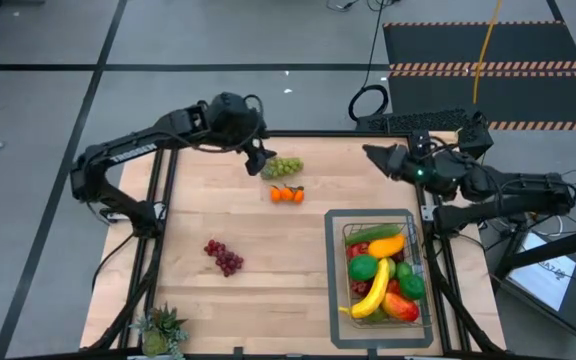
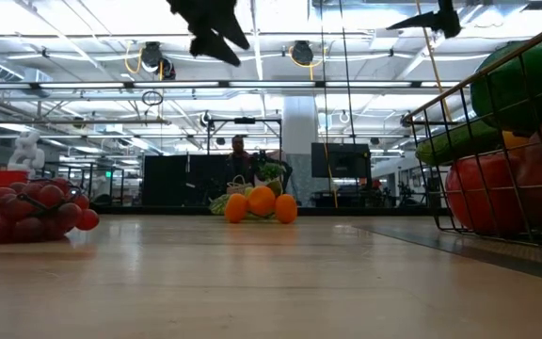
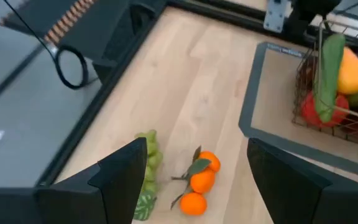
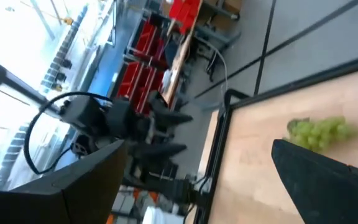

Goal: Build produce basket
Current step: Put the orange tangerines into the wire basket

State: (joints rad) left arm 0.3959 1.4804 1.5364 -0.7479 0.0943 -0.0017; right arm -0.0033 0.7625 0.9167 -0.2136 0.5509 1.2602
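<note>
The basket (image 1: 383, 270) stands on a flat grey tray (image 1: 333, 300) toward the right side of the counter (image 1: 268, 280), and it is already well filled: a banana (image 1: 372, 292), green and red fruit, and a long green cucumber (image 1: 368, 234) lying across the top. Most of the job looks done.

Three pieces are left out on the wood: the oranges (image 1: 287, 195) and the green grapes (image 1: 283, 166) side by side near the far edge, and the red grapes (image 1: 224, 256) well apart toward the left. (The spiky potted plant (image 1: 160, 330) at the near left corner is not produce.)

The left end effector (image 1: 259, 158) hangs above the green grapes and oranges, fingers parted and holding nothing, so those two seem next. The right end effector (image 1: 373, 155) waits at the far right edge, fully open and empty.
</note>
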